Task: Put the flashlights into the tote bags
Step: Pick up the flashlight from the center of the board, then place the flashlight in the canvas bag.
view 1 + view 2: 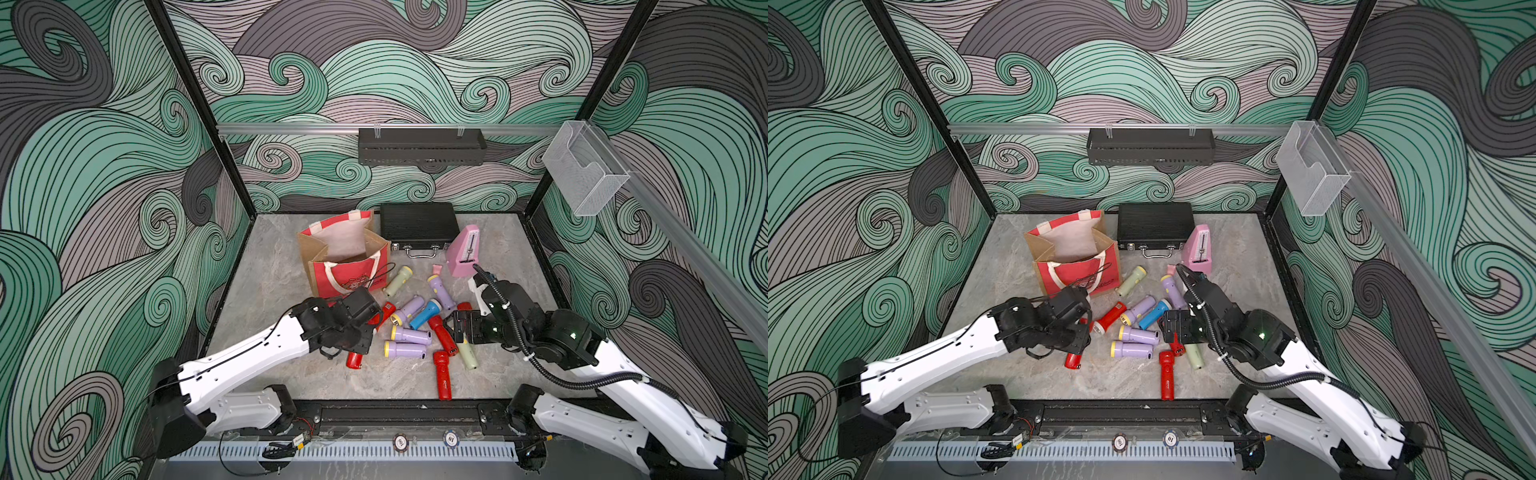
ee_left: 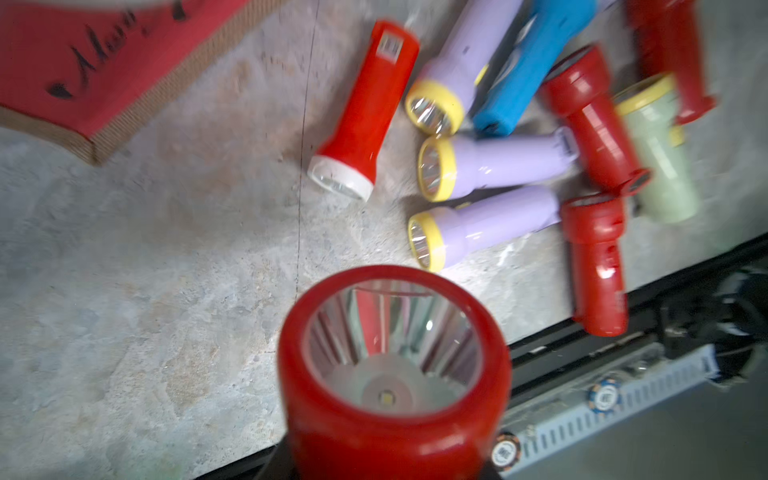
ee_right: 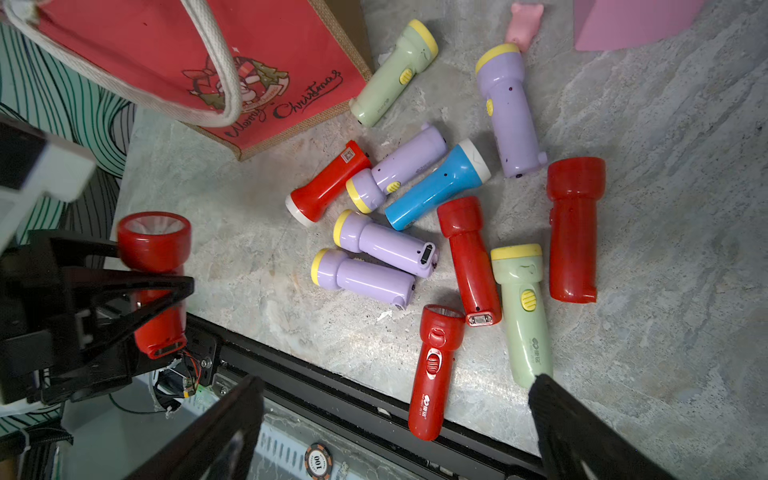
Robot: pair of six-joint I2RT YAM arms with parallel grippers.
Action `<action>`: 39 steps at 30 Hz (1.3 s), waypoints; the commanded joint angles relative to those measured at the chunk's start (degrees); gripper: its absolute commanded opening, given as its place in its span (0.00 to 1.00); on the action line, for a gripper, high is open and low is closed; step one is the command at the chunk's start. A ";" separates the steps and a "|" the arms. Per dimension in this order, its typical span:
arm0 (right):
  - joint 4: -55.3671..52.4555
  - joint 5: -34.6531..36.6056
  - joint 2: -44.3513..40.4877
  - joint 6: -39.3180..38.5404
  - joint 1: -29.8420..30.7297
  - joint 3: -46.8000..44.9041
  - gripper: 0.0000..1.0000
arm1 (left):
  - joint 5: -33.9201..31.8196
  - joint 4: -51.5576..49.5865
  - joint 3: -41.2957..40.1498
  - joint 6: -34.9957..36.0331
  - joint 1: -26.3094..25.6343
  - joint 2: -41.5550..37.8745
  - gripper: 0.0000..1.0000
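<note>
Left gripper (image 3: 162,291), clamped across the barrel of a red flashlight (image 3: 154,274). The wide head stands clear above the fingers and the tail pokes out below. The flashlight appears to be lifted off the table, in front of the tote bag (image 1: 349,276) and off its red printed face. The bag stands upright with its mouth open. Only pale lining shows inside, and no flashlight can be seen in it. A white rope handle (image 3: 216,79) hangs down over the printed front.

The remaining flashlights lie loose on the table in front of the bag. A pale green one (image 1: 397,281) is just beside the bag's front corner. Farther from the bag, a blue one (image 1: 424,314) lies among several lilac and red ones, many of them touching.

Right gripper (image 3: 397,381), fingers spread wide and holding nothing, hangs over the edge of the pile farthest from the bag. A black case (image 1: 417,224) lies beside the bag at the back, with a pink metronome (image 1: 463,253) beyond it.

Step judged in hand: carrying the first flashlight to the bag. The next move calls for raising it above the rim, centring it over the mouth clear of the handle, and then letting go. The right gripper seems placed to pick next.
</note>
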 commanded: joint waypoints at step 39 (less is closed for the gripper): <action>-5.17 -5.04 18.18 -9.48 -7.52 14.92 1.00 | -5.82 -6.98 62.65 5.03 31.54 44.95 0.00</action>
